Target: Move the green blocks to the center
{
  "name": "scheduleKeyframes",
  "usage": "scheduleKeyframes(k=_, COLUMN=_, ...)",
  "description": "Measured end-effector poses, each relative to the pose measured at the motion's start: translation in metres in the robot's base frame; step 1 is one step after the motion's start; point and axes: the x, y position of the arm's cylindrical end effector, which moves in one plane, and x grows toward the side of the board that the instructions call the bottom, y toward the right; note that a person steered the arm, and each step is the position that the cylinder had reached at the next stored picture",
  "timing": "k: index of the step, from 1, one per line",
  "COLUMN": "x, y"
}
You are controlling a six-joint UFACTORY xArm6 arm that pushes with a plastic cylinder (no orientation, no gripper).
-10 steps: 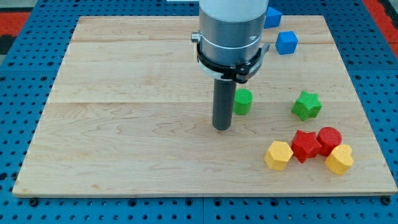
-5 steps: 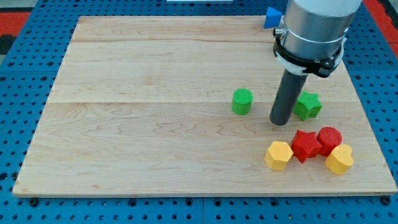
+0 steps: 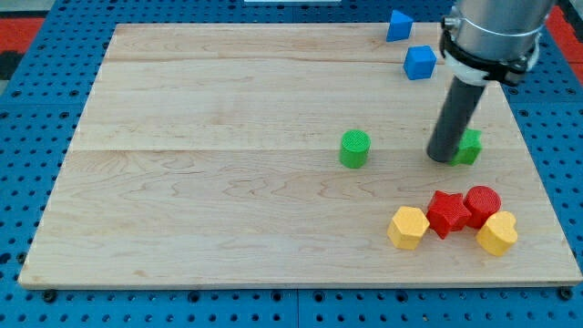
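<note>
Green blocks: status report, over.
My tip down in front of the green star, hiding most of it. Green cylinder sits alone, right of board center. Cylinder is between the star and center.

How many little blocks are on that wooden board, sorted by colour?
Green: 2, a cylinder and a block partly hidden behind my tip
Blue: 2
Red: 2
Yellow: 2
Total: 8
</note>
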Motion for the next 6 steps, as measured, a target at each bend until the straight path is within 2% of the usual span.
scheduleKeyframes(k=1, x=0.009, y=0.019)
scheduleKeyframes(k=2, x=0.021, y=0.011)
scheduleKeyframes(k=3, x=0.008, y=0.088)
scheduleKeyframes(k=4, x=-0.036, y=0.053)
scheduleKeyframes(k=6, x=-0.036, y=-0.155)
